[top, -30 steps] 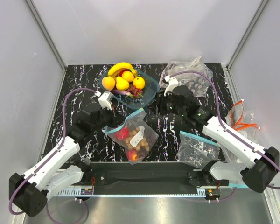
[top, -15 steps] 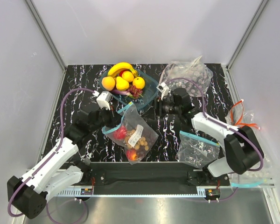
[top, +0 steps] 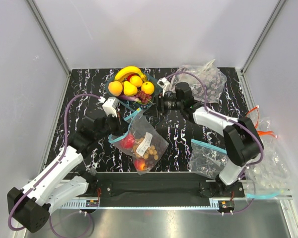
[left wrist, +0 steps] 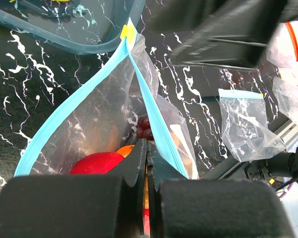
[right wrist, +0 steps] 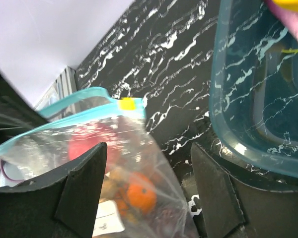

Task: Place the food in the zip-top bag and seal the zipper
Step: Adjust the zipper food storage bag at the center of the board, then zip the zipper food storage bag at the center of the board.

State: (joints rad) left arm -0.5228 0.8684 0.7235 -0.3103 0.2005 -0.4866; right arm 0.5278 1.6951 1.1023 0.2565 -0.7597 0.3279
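The zip-top bag (top: 145, 146) lies in front of the bowl with its mouth gaping and its near edge lifted. Its light-blue zipper (left wrist: 155, 119) splits into two strips that meet at a yellow tab (left wrist: 127, 32). My left gripper (left wrist: 146, 148) is shut on the bag's wall just below the zipper. Inside the bag are a red apple (left wrist: 97, 162), an orange (right wrist: 140, 196) and dark grapes (left wrist: 144, 128). My right gripper (top: 158, 105) stands open between the bag and the bowl, holding nothing. The teal bowl (top: 160, 93) holds a banana (top: 130, 72), yellow fruits and grapes (top: 143, 96).
A second clear blue-strip bag (top: 208, 158) lies at the front right. A wrinkled clear bag (top: 203, 82) sits at the back right behind my right arm. More plastic bags (top: 265, 168) and orange strips (top: 258, 130) lie beyond the mat's right edge.
My right arm has swung left from the mat's middle right toward the bowl, and its jaws have opened wider. My left gripper has kept its grip and held the bag's mouth at about the same height.
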